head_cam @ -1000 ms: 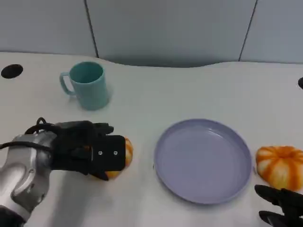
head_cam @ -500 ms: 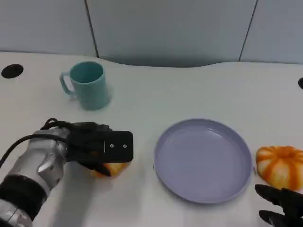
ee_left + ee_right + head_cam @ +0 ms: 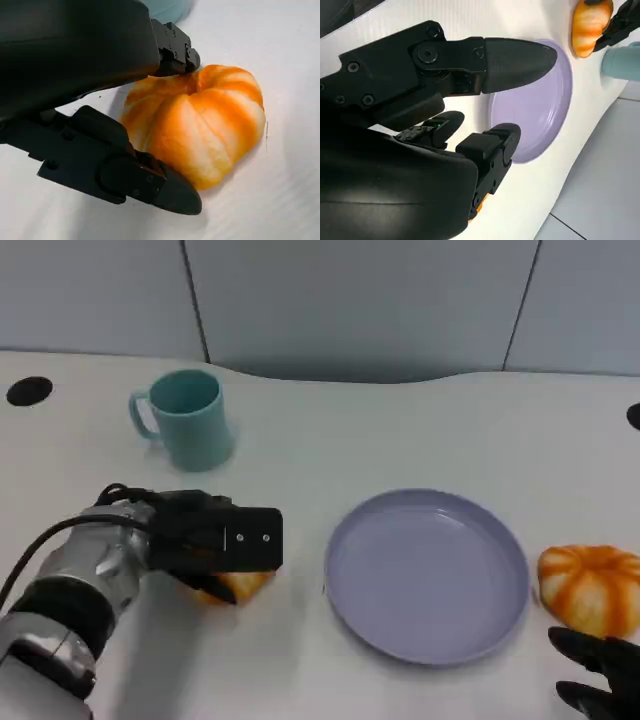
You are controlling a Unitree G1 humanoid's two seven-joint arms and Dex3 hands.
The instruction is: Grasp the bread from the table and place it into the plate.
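Left hand (image 3: 225, 545) has shifted right, now open over the bread (image 3: 237, 585), lower left; right hand (image 3: 600, 680) spread, lower right.

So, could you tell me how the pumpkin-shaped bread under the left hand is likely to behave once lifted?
The bread looks rounded and lobed, so it may roll if released early. Its rounded surface could slip between the left hand's fingers. It sits flat on the table, so probably stable there.

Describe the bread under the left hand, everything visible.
The bread is a pumpkin-shaped bun, orange with pale stripes, ribbed into lobes meeting at a top dimple, with a matte surface. It sits upright on the white table, left of the purple plate. The left hand covers it, fingers open on two sides.
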